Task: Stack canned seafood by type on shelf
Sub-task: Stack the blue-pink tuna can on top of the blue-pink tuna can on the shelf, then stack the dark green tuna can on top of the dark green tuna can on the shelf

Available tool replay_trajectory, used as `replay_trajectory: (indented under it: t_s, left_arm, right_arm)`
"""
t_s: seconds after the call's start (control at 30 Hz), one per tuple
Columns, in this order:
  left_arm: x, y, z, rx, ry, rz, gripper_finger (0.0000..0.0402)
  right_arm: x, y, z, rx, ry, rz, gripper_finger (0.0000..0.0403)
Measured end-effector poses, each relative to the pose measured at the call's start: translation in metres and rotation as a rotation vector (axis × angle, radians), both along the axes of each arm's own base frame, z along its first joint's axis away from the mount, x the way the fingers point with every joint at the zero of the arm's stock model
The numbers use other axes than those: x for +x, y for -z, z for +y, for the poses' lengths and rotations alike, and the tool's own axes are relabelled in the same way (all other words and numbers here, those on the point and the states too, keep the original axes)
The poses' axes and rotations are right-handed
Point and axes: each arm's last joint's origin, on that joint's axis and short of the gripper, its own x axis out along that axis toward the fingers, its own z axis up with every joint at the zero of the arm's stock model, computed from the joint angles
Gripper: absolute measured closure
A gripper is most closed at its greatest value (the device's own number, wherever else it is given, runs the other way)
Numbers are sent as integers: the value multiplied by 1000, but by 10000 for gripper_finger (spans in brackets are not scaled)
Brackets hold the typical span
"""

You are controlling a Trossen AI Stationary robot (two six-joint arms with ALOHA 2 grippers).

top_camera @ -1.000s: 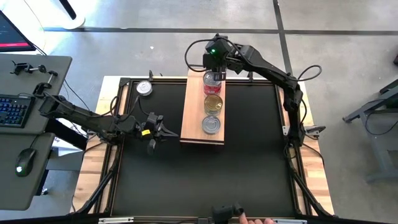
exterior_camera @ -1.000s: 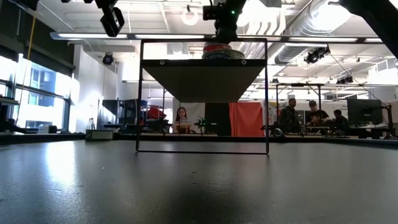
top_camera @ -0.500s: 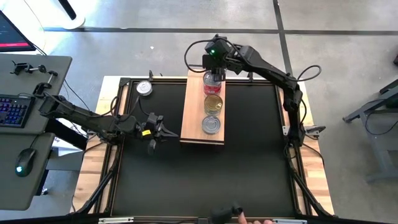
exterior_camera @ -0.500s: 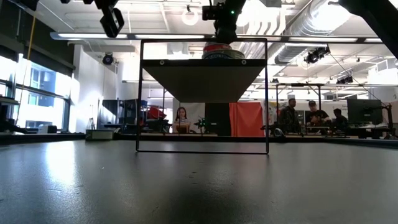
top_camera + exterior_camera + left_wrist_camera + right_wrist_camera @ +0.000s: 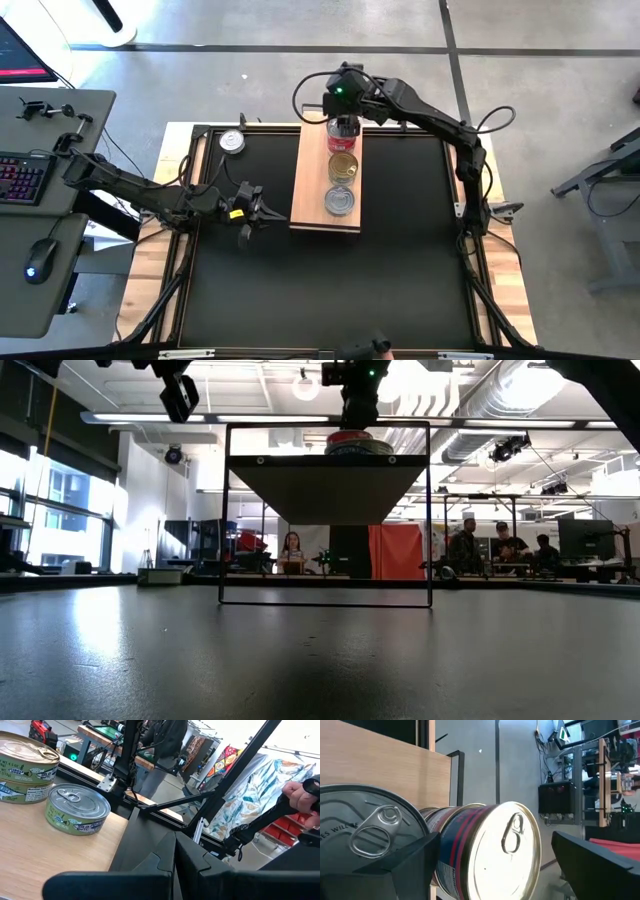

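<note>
We see a black tabletop [image 5: 330,280] carrying a long light-brown wooden board [image 5: 312,190]. On the board sit a red-labelled tin stack [image 5: 342,133], a gold-lidded tin stack [image 5: 342,168] and a single silver-lidded tin [image 5: 339,201], all in one row.

Bright, even overhead light fills the high view with barely a shadow, ceiling lamps [image 5: 305,385] flare white in the low view, glare washes the red-labelled tin's lid [image 5: 502,855], and the nearest tabletop [image 5: 320,670] looks perhaps slightly soft.
</note>
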Motion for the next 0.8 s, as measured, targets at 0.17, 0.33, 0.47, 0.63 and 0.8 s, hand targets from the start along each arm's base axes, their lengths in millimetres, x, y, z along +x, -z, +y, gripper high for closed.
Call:
replay_trajectory:
  t_s: [0.17,0.33,0.47,0.63,0.8]
  left_arm:
    - [0,0,0,-16,0,1,402]
    - [0,0,-1,-26,30,2,402]
    - [0,0,-1,-26,30,2,402]
    - [0,0,-1,-40,41,2,401]
    - [-1,-4,-5,-41,168,-33,401]
  right_arm:
    - [-1,-4,5,0,-11,-13,29]
    - [3,-7,17,-3,-47,-38,29]
    - [7,-9,25,-1,-77,-55,29]
    - [11,-9,34,-2,-100,-59,29]
    - [17,-12,46,2,-112,-117,29]
